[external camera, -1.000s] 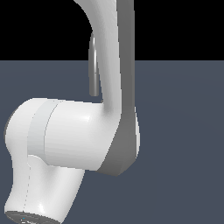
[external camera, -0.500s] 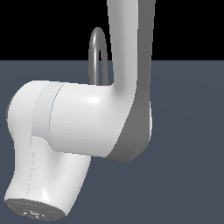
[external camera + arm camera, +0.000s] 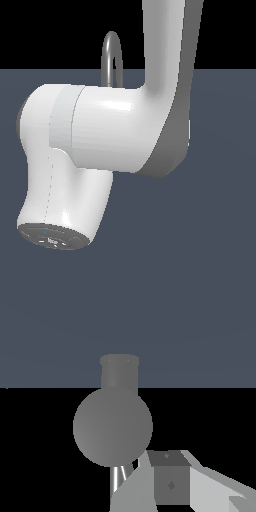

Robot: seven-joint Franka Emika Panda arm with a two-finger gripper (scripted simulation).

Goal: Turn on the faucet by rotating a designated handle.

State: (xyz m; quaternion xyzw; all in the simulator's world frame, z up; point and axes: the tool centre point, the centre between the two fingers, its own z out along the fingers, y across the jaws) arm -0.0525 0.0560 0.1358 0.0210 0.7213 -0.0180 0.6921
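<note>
In the exterior view only the top of the faucet (image 3: 111,52) shows, a thin grey arch rising behind my white arm (image 3: 110,132). Its base and handle are hidden there, and so is my gripper. In the wrist view the faucet is a round grey body (image 3: 112,426) with a short cylinder (image 3: 119,372) behind it. A thin pale rod, which looks like the spout (image 3: 119,480), sticks out from under the round body. One grey finger (image 3: 170,481) of my gripper lies right beside this rod. The second finger does not show.
A flat dark blue-grey floor (image 3: 225,200) spreads around the faucet, with black background above. My bulky white arm fills most of the exterior view and blocks the lower part of the faucet.
My arm has shifted toward the exterior view's right and its elbow has risen a little. More of the faucet's arch now shows above it.
</note>
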